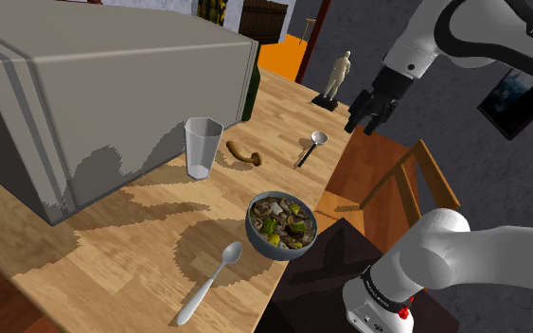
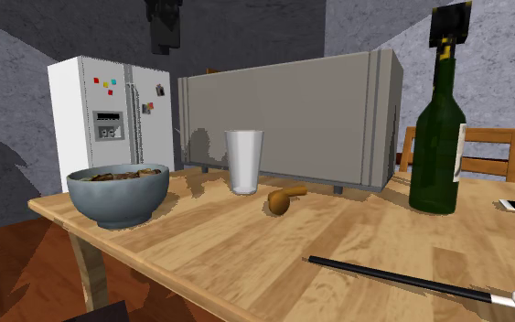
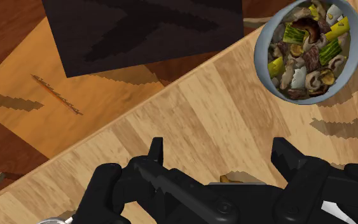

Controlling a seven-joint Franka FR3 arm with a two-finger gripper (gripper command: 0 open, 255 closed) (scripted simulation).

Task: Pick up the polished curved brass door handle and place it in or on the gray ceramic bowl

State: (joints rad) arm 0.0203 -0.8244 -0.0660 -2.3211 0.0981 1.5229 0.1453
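Brown and shiny, the curved metal door handle lies on the light wooden plank table. In the shoulder view it is between the clear drinking glass and the small round ladle with a thin black handle, nearer to the glass but not touching it. The gray-blue round bowl stands apart from the handle, close to the table edge on the side of the robot's stand. It is full of brown and green food pieces. A silver metal spoon lies near the bowl, toward the shoulder view's lower edge.

The all-black two-finger gripper hangs high in the air over the table edge near the ladle, well apart from the handle. In the wrist view its two fingers stand wide apart with nothing between them, so it holds nothing; under them is bare wood, and the bowl is off to one side.

Behind the glass stands a large gray box-shaped appliance. A dark green glass bottle stands at the second exterior view's right. A small pale figurine of a person stands at the far end of the table in the shoulder view, and a white fridge is behind the bowl in the second exterior view.
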